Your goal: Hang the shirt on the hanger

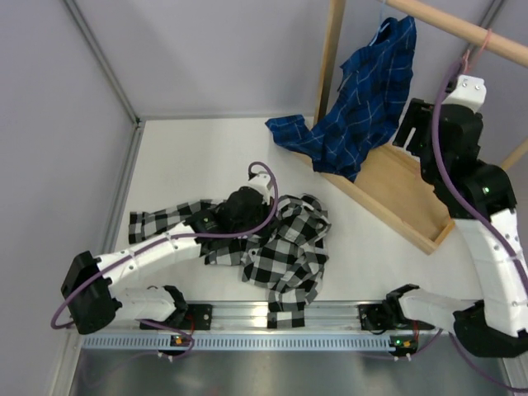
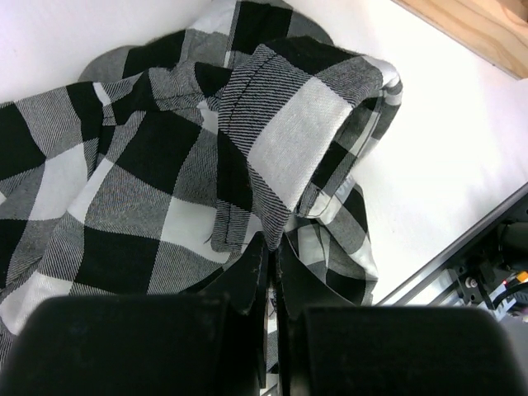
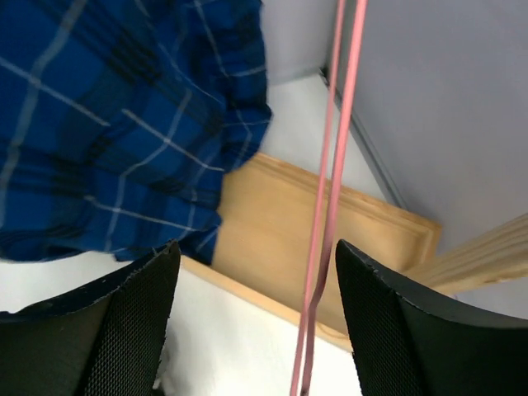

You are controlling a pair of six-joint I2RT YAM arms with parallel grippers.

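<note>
The black-and-white check shirt [image 1: 289, 247] lies crumpled on the white table in front of the arm bases, one sleeve stretched out to the left. My left gripper [image 1: 247, 202] is down on its upper edge. In the left wrist view the left gripper [image 2: 275, 245] is shut on a fold of the shirt [image 2: 289, 132]. The pink wire hanger [image 1: 473, 51] hangs from the wooden rod at the top right. My right gripper [image 1: 419, 125] is raised beside it. In the right wrist view the right gripper [image 3: 256, 247] is open, with the hanger's two pink wires [image 3: 326, 206] between its fingers, touching neither.
A blue plaid shirt [image 1: 363, 99] hangs from the wooden rod [image 1: 462, 29] and drapes onto the table; it also fills the right wrist view's upper left [image 3: 124, 107]. The rack's wooden base board [image 1: 404, 194] lies at the right. A metal rail [image 1: 280, 318] runs along the near edge.
</note>
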